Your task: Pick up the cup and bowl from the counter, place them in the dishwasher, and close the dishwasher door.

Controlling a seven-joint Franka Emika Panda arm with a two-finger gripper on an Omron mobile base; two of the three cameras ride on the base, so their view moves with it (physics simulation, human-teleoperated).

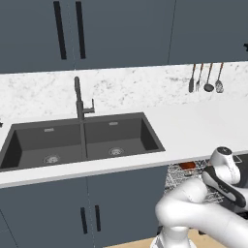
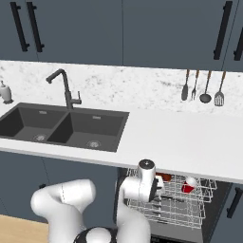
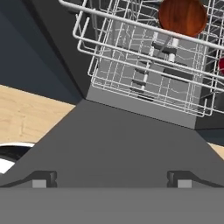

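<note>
Looking along the robot's two-finger gripper (image 3: 111,179), the hand view shows its small dark fingertips (image 3: 39,179) spread as wide as they go, holding nothing, above the flat dark grey inner face of the lowered dishwasher door (image 3: 127,140). Beyond the door, the grey metal wire rack (image 3: 144,74) of the under-counter dishwasher (image 2: 190,209) is pulled out. A small round reddish-brown bowl (image 3: 182,16) sits in the rack at the top of this view, and a sliver of the small red plastic cup (image 3: 222,65) shows at the right edge.

From the right base camera, the bowl (image 2: 164,178) rests at the back left of the rack, and the cup (image 2: 189,185) lies near it to the right, its pale rim turned toward the camera. From the left base camera, the bowl (image 1: 187,165) shows just under the edge of the long white stone-like counter (image 1: 203,126), which holds a dark double sink (image 1: 80,140) and dark tap (image 1: 79,99).
</note>
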